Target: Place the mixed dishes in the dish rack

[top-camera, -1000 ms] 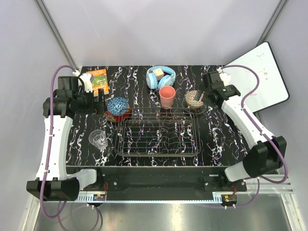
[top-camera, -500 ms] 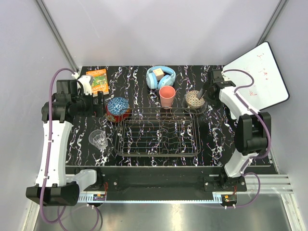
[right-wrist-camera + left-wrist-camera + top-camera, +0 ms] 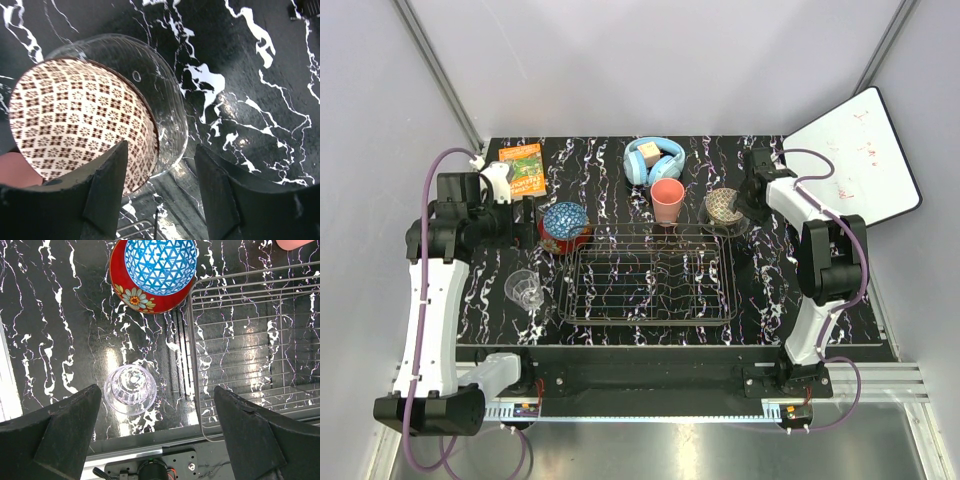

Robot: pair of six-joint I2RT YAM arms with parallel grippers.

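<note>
Upper right of the overhead view, my right claw [image 3: 160, 150] sits open astride the rim of the beige-brown bowl [image 3: 70, 110], which lies leftward.

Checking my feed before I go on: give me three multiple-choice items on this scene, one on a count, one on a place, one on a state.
1. Dishes in the dish rack: A none; B one; C two.
2. The beige-brown bowl sits: A in the dish rack; B in the clear glass dish; C under the clear glass dish.
3. The left end effector is: A open, holding nothing; B shut, holding nothing; C shut on the beige-brown bowl.
Answers: 1 A, only bare wire shows; 2 B, the glass rim rings the bowl; 3 A, its jaws stand wide apart.
</note>
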